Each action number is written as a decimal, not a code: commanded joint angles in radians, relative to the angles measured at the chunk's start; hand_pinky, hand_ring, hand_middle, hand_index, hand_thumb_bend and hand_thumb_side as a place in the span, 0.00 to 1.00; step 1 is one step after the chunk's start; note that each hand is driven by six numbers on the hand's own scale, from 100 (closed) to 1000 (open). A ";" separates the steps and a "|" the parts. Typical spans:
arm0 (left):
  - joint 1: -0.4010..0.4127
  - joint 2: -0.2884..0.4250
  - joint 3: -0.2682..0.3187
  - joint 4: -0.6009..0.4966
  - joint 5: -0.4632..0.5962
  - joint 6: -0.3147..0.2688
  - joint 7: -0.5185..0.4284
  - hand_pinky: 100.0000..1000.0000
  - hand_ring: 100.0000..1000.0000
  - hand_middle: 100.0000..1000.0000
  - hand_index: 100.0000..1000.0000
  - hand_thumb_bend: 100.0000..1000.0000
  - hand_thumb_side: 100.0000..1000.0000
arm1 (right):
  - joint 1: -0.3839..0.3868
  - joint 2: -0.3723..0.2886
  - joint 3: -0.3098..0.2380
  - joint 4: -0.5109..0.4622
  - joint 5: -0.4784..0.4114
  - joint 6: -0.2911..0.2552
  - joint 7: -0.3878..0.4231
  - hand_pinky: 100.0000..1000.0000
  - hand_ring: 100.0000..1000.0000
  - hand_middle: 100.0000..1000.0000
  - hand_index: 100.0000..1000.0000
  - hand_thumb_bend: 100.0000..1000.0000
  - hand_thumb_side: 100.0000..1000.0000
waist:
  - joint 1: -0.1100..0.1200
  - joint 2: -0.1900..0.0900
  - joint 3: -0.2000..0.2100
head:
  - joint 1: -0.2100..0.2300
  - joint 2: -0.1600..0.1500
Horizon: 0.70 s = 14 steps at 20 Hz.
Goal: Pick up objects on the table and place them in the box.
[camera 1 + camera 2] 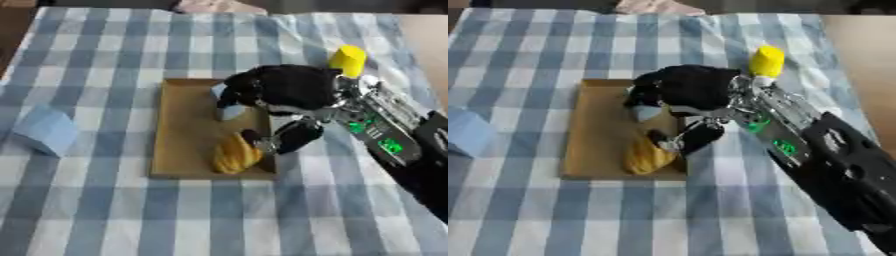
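The right robot hand opens over a pale blue block in the cardboard box; light, rigid, best gripped across flat sides.

A shallow brown cardboard box lies flat and open on the checked cloth, its long side running away from the robot. Inside it, at the near right corner, rests a yellow-orange lumpy item that looks like a pastry, touching the right wall. Further back along the same wall sits a small pale blue piece, partly hidden. A yellow block stands on the cloth beyond the box's far right corner. A light blue block rests tilted on the cloth, well left of the box.
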 commanded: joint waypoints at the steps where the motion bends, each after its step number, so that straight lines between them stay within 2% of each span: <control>1: -0.011 0.014 0.005 -0.020 0.006 0.000 -0.003 0.83 0.72 0.69 0.77 0.00 0.70 | -0.006 -0.033 -0.019 -0.043 -0.012 0.008 0.011 0.91 0.99 0.90 0.98 0.00 0.52 | 0.002 -0.021 -0.002 | 0.004 0.000; 5: -0.010 0.013 0.005 -0.020 0.006 0.000 -0.003 0.83 0.72 0.69 0.77 0.00 0.69 | -0.003 -0.045 -0.036 -0.088 -0.058 0.023 0.019 0.90 0.97 0.87 0.97 0.00 0.43 | 0.003 -0.026 -0.006 | 0.006 -0.001; 8: -0.009 0.014 0.006 -0.020 0.006 -0.001 -0.003 0.83 0.72 0.69 0.77 0.00 0.69 | 0.003 -0.067 -0.068 -0.135 -0.108 0.051 0.016 0.87 0.91 0.82 0.95 0.00 0.25 | 0.003 -0.030 -0.009 | 0.007 -0.005; 9: -0.008 0.014 0.007 -0.020 0.006 -0.001 -0.003 0.83 0.72 0.69 0.77 0.00 0.69 | 0.008 -0.081 -0.091 -0.153 -0.124 0.065 0.008 0.85 0.89 0.80 0.94 0.00 0.16 | 0.004 -0.030 -0.011 | 0.009 -0.006; 10: -0.007 0.014 0.008 -0.020 0.005 -0.001 -0.002 0.83 0.72 0.69 0.77 0.00 0.69 | 0.014 -0.099 -0.119 -0.170 -0.141 0.084 -0.002 0.85 0.88 0.79 0.93 0.00 0.12 | 0.004 -0.030 -0.013 | 0.011 -0.007; 14: -0.004 0.016 0.011 -0.020 0.003 -0.001 0.001 0.83 0.72 0.69 0.77 0.00 0.69 | 0.043 -0.187 -0.226 -0.182 -0.185 0.160 -0.039 0.83 0.85 0.78 0.91 0.00 0.09 | 0.003 -0.029 -0.019 | 0.017 -0.009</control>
